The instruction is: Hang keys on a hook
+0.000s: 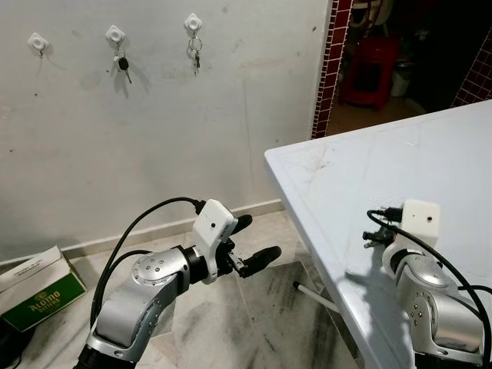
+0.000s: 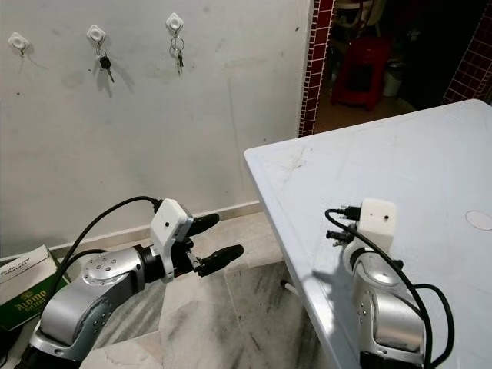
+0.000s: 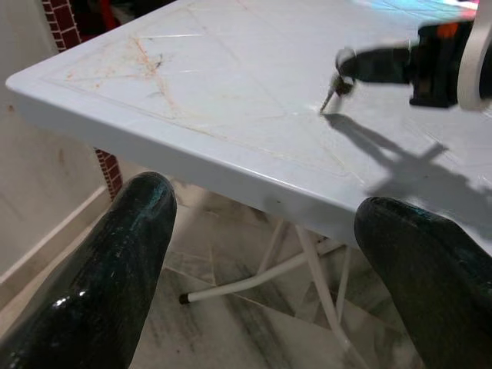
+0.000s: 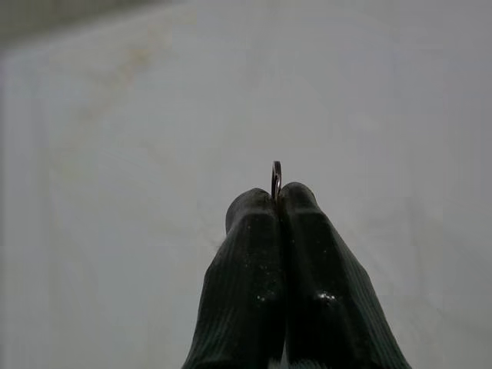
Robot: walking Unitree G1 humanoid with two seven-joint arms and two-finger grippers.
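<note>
Currently right gripper (image 4: pixel 275 201) pinches key ring (image 4: pixel 276 175): light, stiff, slippery; I keep hold at ring. Free hook (image 1: pixel 37 41) at 10 o'clock. Left gripper (image 1: pixel 250 242) spread, empty.

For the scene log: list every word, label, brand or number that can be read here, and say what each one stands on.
"ALOMO BITTERS" (second word blurred, so a likely reading): side of the green and white carton on the floor by the wall.
Print on the carton's white top flap: too small to read.
Wall hooks, hanging keys, white table, left gripper, right gripper: no readable text.
</note>
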